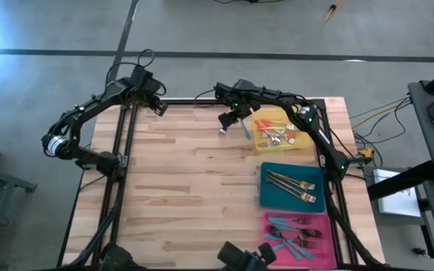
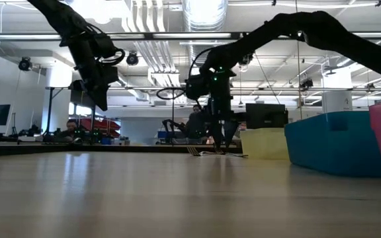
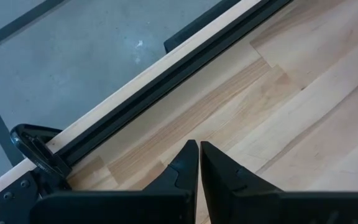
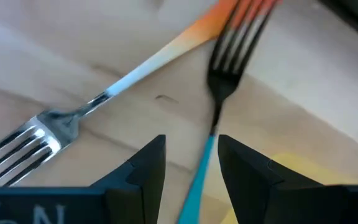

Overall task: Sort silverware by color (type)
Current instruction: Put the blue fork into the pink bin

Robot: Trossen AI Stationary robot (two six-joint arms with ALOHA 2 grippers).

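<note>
A teal-handled fork [image 4: 211,118] lies crossing an orange-handled fork [image 4: 135,74] on the wood.

- Bright, even overhead light covers the tabletop [image 1: 202,188] in the high view.
- The low view is backlit; ceiling lights glare and the arms read as silhouettes.
- The right wrist view blurs a fork [image 4: 229,56].

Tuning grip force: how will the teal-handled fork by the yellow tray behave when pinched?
The teal-handled fork looks slim and rigid, so probably light and unbending. It lies flat on the table, leaving little to pinch. Its smooth handle may slip between the open right end effector fingers.
</note>
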